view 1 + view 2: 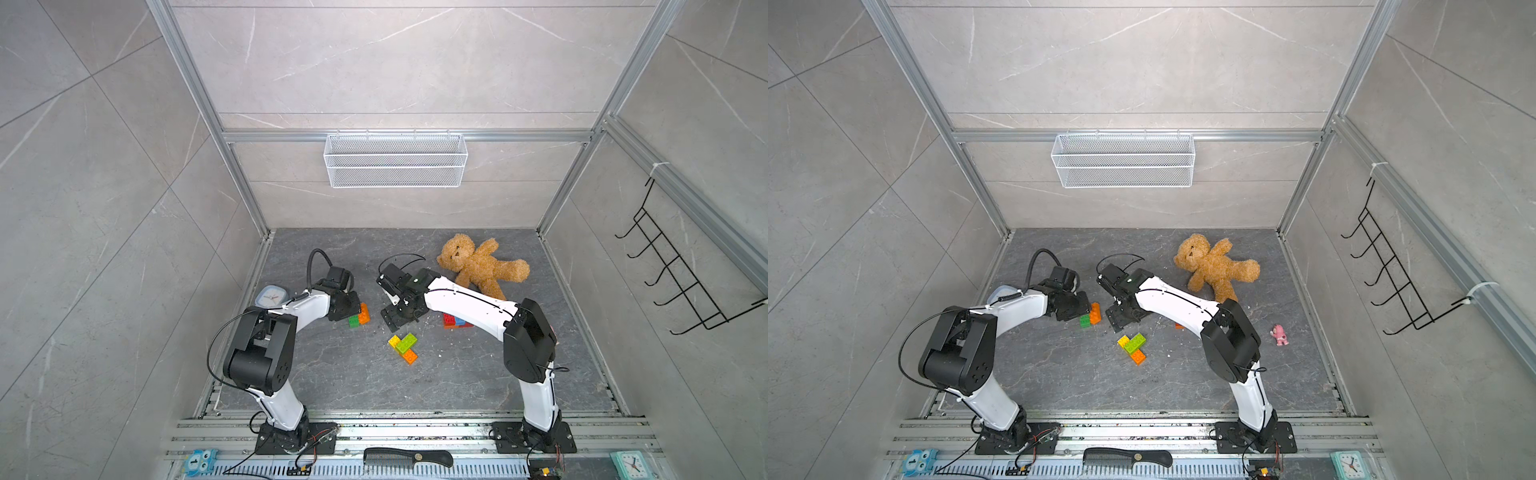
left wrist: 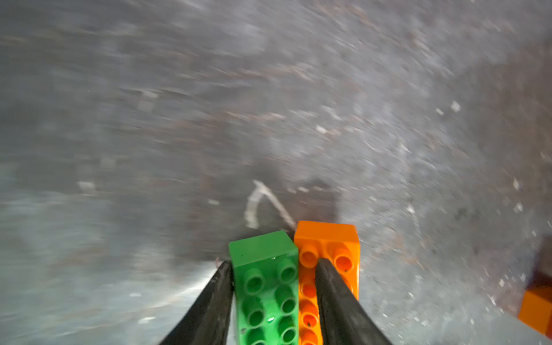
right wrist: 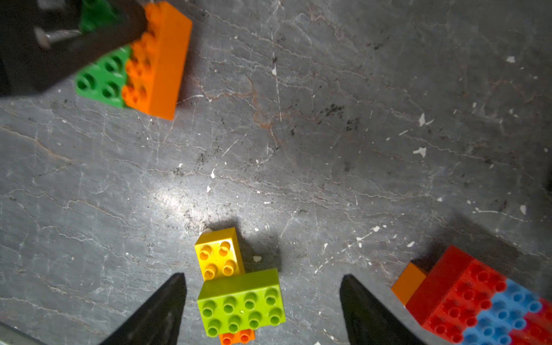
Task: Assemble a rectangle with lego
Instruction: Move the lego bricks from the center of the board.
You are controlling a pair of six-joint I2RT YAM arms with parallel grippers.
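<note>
- Left jaws straddle the green brick (image 2: 263, 286), one tip over the adjoining orange brick (image 2: 328, 239); I cannot tell whether they pinch it.
- Right jaws are spread and empty above the lime-yellow cluster (image 3: 242, 301), with the red-blue block (image 3: 466, 292) beside them.
- This looks early in the task: three separate clumps, no rectangle yet.

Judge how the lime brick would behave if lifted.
Likely stiff and light: the lime brick is hollow-studded plastic. It sits atop the yellow brick and orange brick, so both may lift too. Its glossy sides might slip.
</note>
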